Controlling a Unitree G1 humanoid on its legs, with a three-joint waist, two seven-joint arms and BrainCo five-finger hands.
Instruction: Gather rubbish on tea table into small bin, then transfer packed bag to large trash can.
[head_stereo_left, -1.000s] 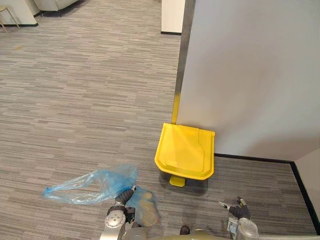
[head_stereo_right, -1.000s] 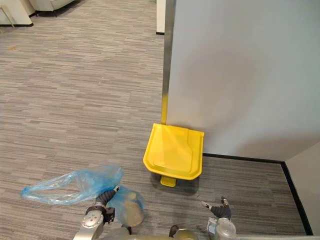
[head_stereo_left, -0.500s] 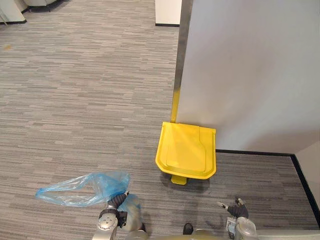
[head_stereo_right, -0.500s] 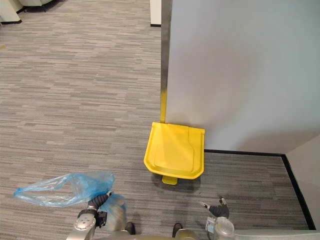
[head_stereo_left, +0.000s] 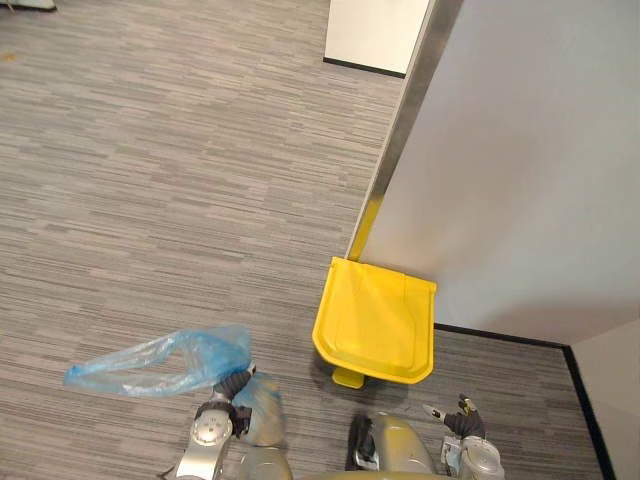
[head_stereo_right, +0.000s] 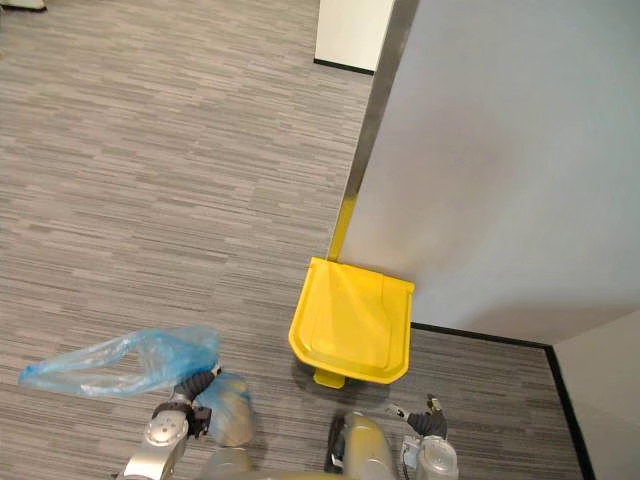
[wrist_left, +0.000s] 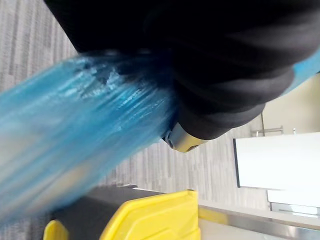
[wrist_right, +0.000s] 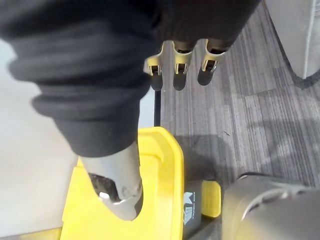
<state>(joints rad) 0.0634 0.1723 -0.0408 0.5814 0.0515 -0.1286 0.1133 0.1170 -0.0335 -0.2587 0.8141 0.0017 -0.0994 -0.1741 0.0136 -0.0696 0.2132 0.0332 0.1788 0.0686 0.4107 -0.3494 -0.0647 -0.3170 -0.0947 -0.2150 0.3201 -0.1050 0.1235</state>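
Camera shift; bag (head_stereo_left: 160, 365) in left hand (head_stereo_left: 236, 386)

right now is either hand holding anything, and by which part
The left hand grips the blue plastic bag at its gathered neck; the right hand is open and empty.

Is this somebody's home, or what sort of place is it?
Probably an office or public building rather than a home: hard-wearing grey striped carpet, a plain white wall with dark skirting, and a yellow pedal bin standing against it.
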